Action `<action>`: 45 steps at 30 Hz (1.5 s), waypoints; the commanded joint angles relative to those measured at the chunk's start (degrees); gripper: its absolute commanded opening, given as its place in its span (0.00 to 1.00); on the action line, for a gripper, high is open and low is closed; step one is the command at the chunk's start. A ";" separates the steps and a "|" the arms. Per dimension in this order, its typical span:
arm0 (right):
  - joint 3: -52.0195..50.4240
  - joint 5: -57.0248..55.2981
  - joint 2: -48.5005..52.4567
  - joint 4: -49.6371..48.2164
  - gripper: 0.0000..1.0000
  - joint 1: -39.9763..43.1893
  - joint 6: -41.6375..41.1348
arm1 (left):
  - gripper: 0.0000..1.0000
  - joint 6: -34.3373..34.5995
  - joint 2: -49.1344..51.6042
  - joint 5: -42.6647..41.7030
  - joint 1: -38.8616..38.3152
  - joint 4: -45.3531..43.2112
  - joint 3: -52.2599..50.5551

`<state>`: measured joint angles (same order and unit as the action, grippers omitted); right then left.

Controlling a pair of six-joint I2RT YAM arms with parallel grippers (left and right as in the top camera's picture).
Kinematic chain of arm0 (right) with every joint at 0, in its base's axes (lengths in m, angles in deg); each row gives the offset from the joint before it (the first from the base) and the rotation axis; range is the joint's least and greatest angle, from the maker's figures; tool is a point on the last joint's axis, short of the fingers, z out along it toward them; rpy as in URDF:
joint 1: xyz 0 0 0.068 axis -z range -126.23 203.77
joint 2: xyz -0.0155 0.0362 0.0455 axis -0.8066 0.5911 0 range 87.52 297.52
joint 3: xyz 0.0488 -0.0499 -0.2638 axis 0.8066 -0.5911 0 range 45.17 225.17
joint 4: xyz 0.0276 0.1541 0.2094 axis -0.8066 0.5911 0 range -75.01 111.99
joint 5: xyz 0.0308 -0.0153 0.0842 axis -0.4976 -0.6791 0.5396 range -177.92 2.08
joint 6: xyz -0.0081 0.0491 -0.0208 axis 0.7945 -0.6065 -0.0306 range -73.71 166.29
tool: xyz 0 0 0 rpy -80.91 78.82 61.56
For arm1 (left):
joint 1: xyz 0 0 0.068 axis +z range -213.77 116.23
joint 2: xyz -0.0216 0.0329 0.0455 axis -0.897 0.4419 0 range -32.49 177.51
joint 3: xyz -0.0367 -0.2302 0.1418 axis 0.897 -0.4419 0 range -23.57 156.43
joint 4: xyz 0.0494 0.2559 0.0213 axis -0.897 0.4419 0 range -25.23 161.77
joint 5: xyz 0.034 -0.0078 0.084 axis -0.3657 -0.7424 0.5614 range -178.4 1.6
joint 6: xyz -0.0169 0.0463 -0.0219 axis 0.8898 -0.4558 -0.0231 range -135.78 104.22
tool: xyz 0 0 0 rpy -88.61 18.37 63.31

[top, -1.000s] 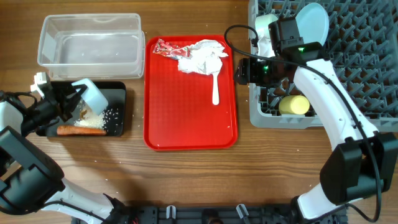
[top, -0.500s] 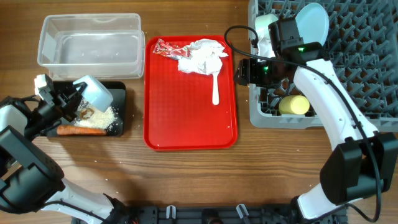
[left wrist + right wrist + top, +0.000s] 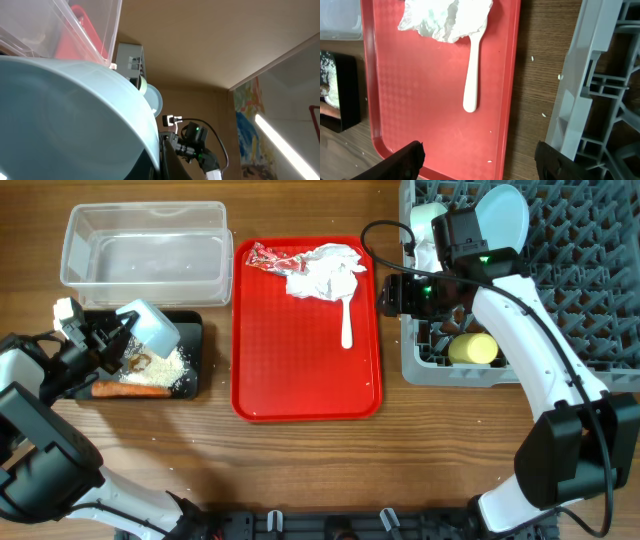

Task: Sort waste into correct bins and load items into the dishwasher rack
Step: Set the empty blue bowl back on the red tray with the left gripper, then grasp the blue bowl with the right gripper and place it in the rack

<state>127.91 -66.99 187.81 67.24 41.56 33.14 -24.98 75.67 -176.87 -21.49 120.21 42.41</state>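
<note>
My left gripper (image 3: pixel 122 338) is shut on the rim of a pale blue bowl (image 3: pixel 152 328) and holds it tilted over the black tray (image 3: pixel 192 330). White rice (image 3: pixel 170 370), a brown lump (image 3: pixel 138 362) and an orange carrot (image 3: pixel 130 390) lie in that tray. In the left wrist view the bowl (image 3: pixel 65 120) fills the frame beside my left gripper (image 3: pixel 159 162). My right gripper (image 3: pixel 388 295) is open and empty over the right edge of the red tray (image 3: pixel 300 370). The white spoon (image 3: pixel 347 315), tissue (image 3: pixel 325 270) and wrapper (image 3: pixel 268 254) lie on that tray. The right wrist view shows the right gripper (image 3: pixel 480 165), spoon (image 3: pixel 472 65) and tissue (image 3: pixel 445 17).
The clear tub (image 3: pixel 145 245) stands behind the black tray. The grey rack (image 3: pixel 560 290) at the right holds an upright plate (image 3: pixel 503 220), a mint bowl (image 3: pixel 425 218) and a yellow cup (image 3: pixel 472 348). Its wall (image 3: pixel 580 85) is close to my right fingers (image 3: pixel 565 162).
My left gripper has shifted the tilted bowl slightly, and the rice heap in the black tray has spread wider. The right arm has not moved.
</note>
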 commanded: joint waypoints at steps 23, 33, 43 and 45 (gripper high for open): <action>0.17 -0.50 -1.46 -4.26 0.76 -0.15 1.88 | 0.04 14.21 -12.98 80.30 -66.84 -16.74 0.00; 0.17 1.75 -1.46 -5.09 0.76 -0.28 2.47 | 0.50 19.50 -9.97 81.07 -67.38 -18.01 4.17; 0.15 -8.13 7.06 -10.36 0.72 -14.99 -2.58 | 0.71 23.58 -25.22 81.05 -47.43 -7.56 9.94; 0.15 -8.02 10.64 -11.10 0.65 -16.06 -3.39 | 0.72 23.58 -24.65 81.07 -46.53 -7.34 9.92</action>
<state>127.91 -72.78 193.89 56.75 26.46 31.76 -1.98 50.21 -95.89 -69.49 112.63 51.94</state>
